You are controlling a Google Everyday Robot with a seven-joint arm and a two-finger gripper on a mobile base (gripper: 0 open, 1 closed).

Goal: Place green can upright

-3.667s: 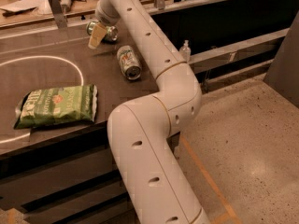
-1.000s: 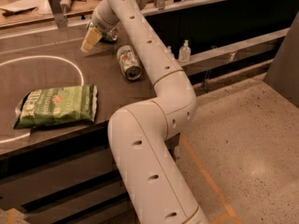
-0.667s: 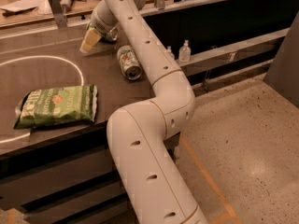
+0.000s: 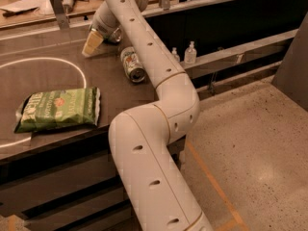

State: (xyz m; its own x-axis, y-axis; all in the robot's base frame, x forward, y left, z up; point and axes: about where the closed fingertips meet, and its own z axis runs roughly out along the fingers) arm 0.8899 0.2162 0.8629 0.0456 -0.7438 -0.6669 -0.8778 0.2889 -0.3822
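Note:
My gripper hangs low over the dark table near its back edge, at the end of the white arm that reaches in from the lower right. The green can is hidden; a dark shape tucked behind the wrist is too covered to name. A pale silver-white can with green and red markings lies on its side just right of the gripper, its end facing the front.
A flat green chip bag lies at the table's front left, partly over a white circle painted on the top. Two small bottles stand on a ledge to the right. A cluttered bench runs behind the table.
Since the oldest frame the gripper has shifted a little to the left, away from the lying can. Over the last second nothing has visibly moved.

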